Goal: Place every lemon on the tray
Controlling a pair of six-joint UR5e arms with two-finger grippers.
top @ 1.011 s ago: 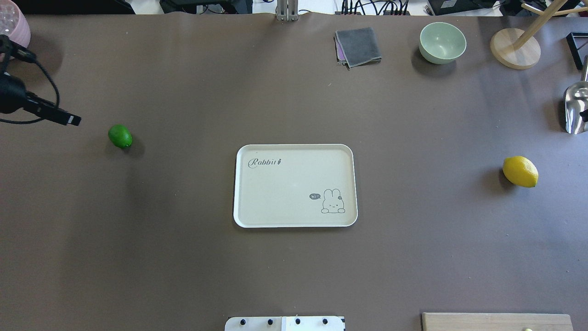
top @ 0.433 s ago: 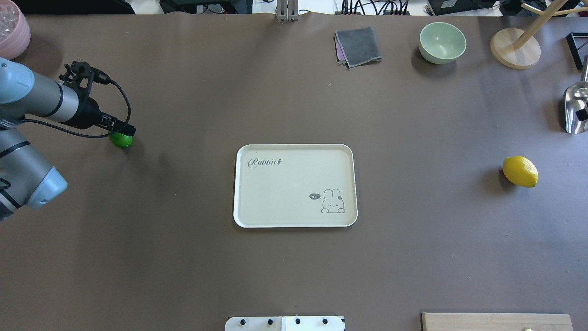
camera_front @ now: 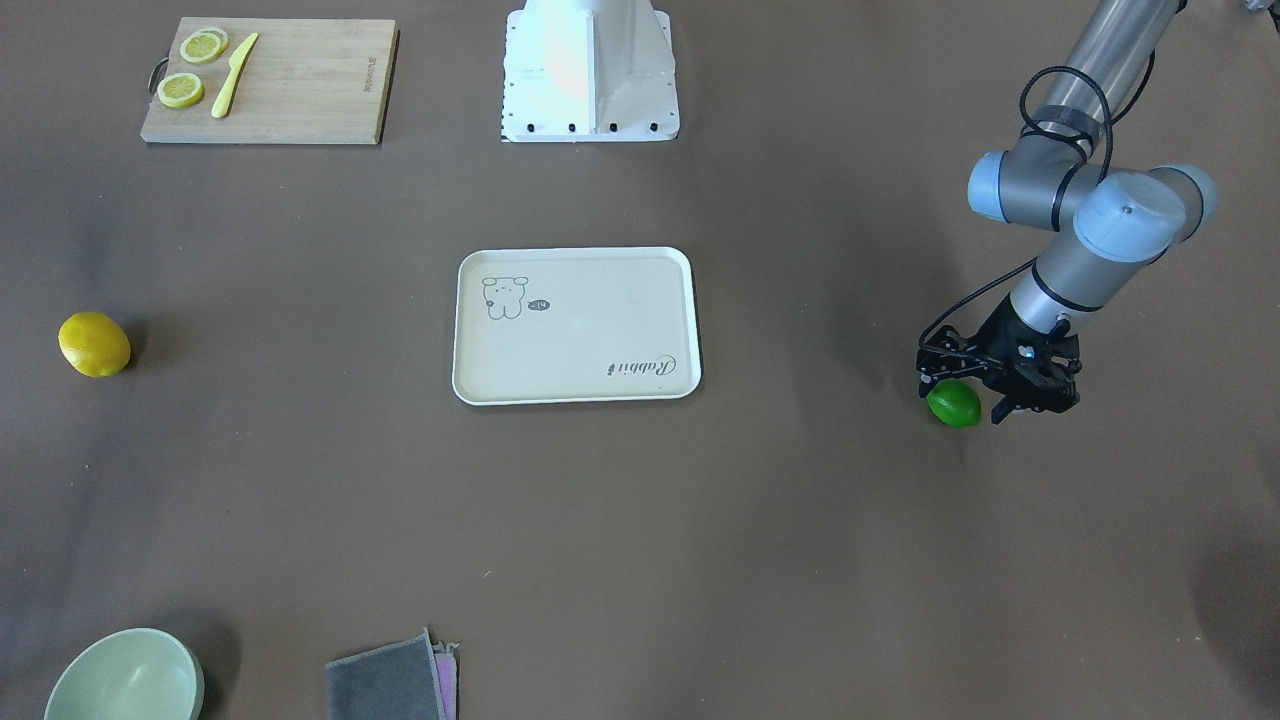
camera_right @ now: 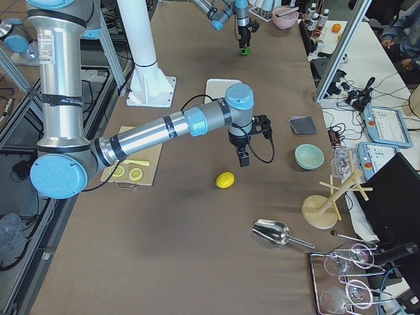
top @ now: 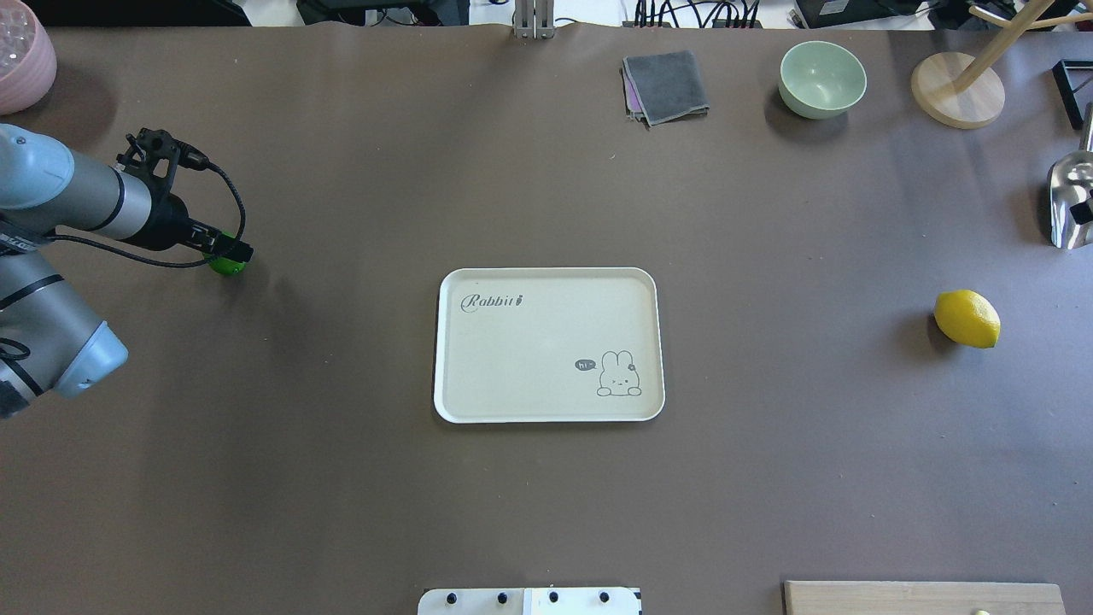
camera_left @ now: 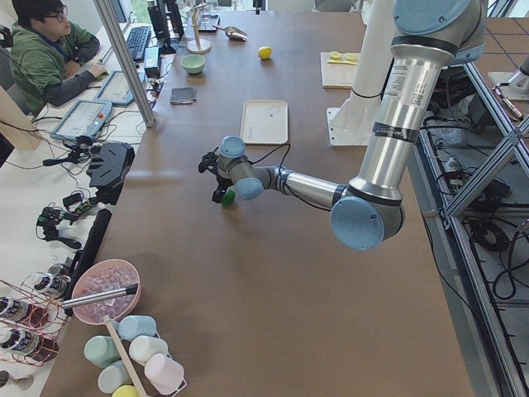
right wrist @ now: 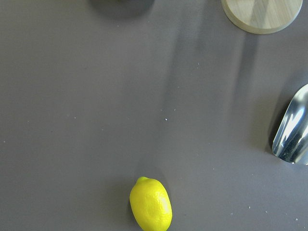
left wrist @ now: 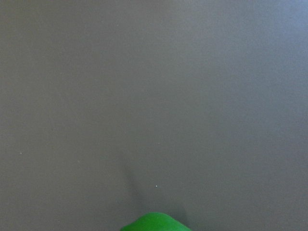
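Two lemons lie on the brown table (top: 359, 512), both off the tray (top: 529, 342), which sits in the middle with its rabbit drawing facing up. The green lemon (camera_front: 954, 404) lies well to the tray's side on the robot's left. The left gripper (camera_front: 990, 395) is lowered right over it, pointing down, with one dark finger (camera_front: 1001, 411) showing just beside the fruit. The jaws stand wide open and do not grip the lemon. The left wrist view shows only a sliver of green at its bottom edge. The yellow lemon (top: 967, 318) lies well apart from the tray on the robot's right. The right gripper (camera_right: 242, 159) hangs above the table near it, touching nothing; how far open it is cannot be told. Near that lemon lies a metal scoop (top: 1072, 201). Along the far edge are a pale green bowl (top: 821, 79), a folded grey cloth (top: 666, 85) and a wooden stand (top: 956, 90). By the robot's base, a cutting board (camera_front: 290, 85) holds lemon slices (camera_front: 181, 89) and a yellow knife (camera_front: 232, 62).
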